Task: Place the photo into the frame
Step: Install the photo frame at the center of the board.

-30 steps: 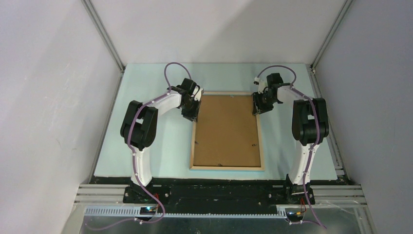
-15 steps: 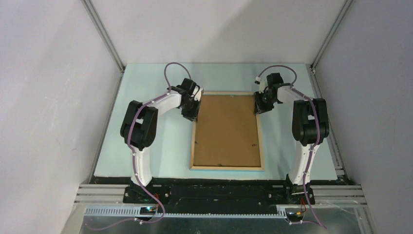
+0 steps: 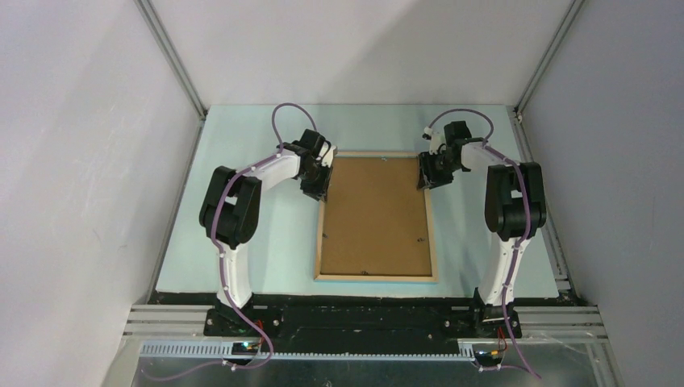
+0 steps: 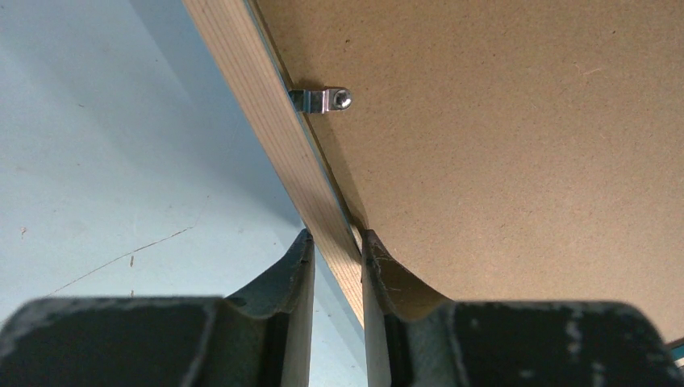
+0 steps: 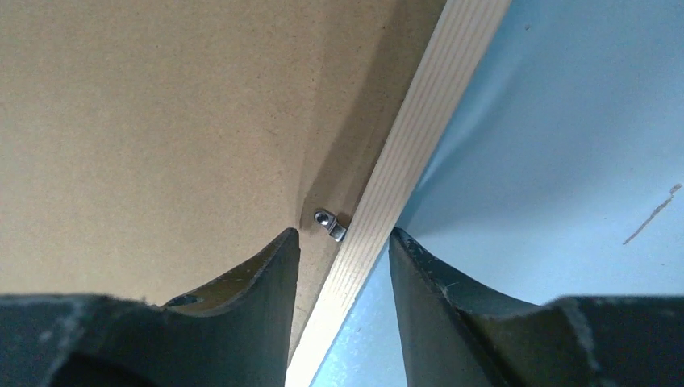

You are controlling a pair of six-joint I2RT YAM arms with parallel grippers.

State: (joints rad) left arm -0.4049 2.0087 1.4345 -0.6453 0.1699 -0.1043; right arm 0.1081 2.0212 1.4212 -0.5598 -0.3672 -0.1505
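Frame (image 3: 375, 277) lies back-up on the table (image 3: 266, 242), backing board (image 3: 375, 218) inside; overhead view hides both sets of jaws; left wrist view shows the left gripper (image 4: 336, 246) pinching the left rail, a metal clip (image 4: 323, 100) beyond; right wrist view shows the right gripper (image 5: 343, 238) spread astride the right rail
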